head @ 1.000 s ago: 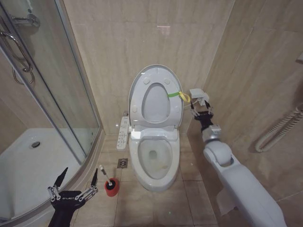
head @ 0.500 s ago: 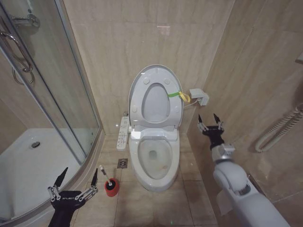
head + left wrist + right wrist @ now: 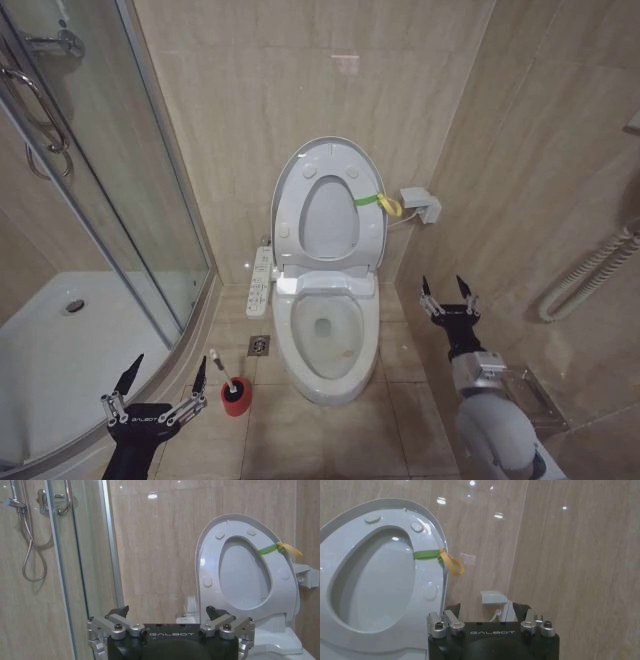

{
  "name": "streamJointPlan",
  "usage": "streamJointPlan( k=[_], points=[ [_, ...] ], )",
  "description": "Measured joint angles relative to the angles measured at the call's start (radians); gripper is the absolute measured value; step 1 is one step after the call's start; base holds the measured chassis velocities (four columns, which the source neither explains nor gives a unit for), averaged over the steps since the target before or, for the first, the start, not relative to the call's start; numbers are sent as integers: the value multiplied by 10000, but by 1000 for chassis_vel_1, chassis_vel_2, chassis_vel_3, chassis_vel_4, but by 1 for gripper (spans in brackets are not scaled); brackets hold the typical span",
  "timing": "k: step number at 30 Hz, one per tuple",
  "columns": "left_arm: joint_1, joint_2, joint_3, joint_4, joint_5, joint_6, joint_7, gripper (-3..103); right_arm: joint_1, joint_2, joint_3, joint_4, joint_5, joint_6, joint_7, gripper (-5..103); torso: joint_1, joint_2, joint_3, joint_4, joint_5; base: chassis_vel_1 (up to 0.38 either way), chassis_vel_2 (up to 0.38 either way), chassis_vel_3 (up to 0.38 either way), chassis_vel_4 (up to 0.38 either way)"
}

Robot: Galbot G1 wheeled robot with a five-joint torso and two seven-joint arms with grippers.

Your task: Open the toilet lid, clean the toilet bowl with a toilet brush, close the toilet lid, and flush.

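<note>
While lid: the toilet lid (image 3: 329, 205) stands raised, so opening looks done.
Brush: the toilet brush (image 3: 224, 373) sits untouched in its holder.
Fingers: left gripper (image 3: 158, 392) and right gripper (image 3: 447, 293) both spread, empty.
Left: scrubbing, closing, flushing.

toilet lid (image 3: 330, 205): showing glossy white
strap loop (image 3: 378, 203): showing green with a yellow end
toilet bowl (image 3: 327, 335): showing white
toilet brush (image 3: 222, 371): showing a white handle
holder cup (image 3: 236, 397): showing red
wall tiles (image 3: 300, 70): showing beige with faint veining

A glass shower door (image 3: 120, 180) stands at the left over a white shower tray (image 3: 60, 350). A floor drain (image 3: 259, 345) sits in the tiled floor (image 3: 400, 360).
</note>
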Motion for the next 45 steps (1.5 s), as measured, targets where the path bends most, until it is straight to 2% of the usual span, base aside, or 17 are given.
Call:
streamJointPlan(
  k=[3,6,9,10,12,20,32,33,39,40,45],
  points=[
    [0,0,0,0,0,0,-2,100,-211,174,38,106,-184,134,-4,71,0,0,0,-1,-1,0,0,0,0],
    [0,0,0,0,0,0,0,100,-505,435,174,131,-687,756,-335,71,0,0,0,0,0,0,0,0,0],
    [0,0,0,0,0,0,-1,100,-684,553,300,187,-781,931,-490,71,0,0,1,0,0,0,0,0,0],
    [0,0,0,-1,0,0,-1,100,-743,589,351,210,-784,962,-509,79,0,0,1,0,0,0,0,0,0],
    [0,1,0,0,0,0,-1,100,-936,686,528,235,-810,1047,-581,79,0,0,1,0,0,0,0,0,0],
    [0,0,0,0,0,0,-1,100,-1366,1067,847,592,-886,1075,-607,80,0,0,1,0,-1,0,0,0,0],
    [0,1,0,0,0,0,-2,100,-2051,1642,756,1127,-1347,1081,-588,80,0,0,0,0,0,0,0,0,0],
    [0,1,0,0,0,0,-1,100,-2086,1676,732,1176,-1376,1082,-612,90,0,1,1,-1,-1,0,0,0,0],
    [0,1,0,0,0,0,-1,100,-2308,1821,681,1367,-1563,1084,-787,90,0,1,1,0,0,0,0,0,0],
    [0,0,0,0,0,0,-1,100,-2357,1845,679,1391,-1605,1086,-793,100,0,1,0,0,0,0,0,0,0],
    [0,0,0,0,0,0,-1,100,-2531,1916,668,1498,-1717,1097,-800,100,0,1,1,0,0,0,0,0,0]
  ],
)
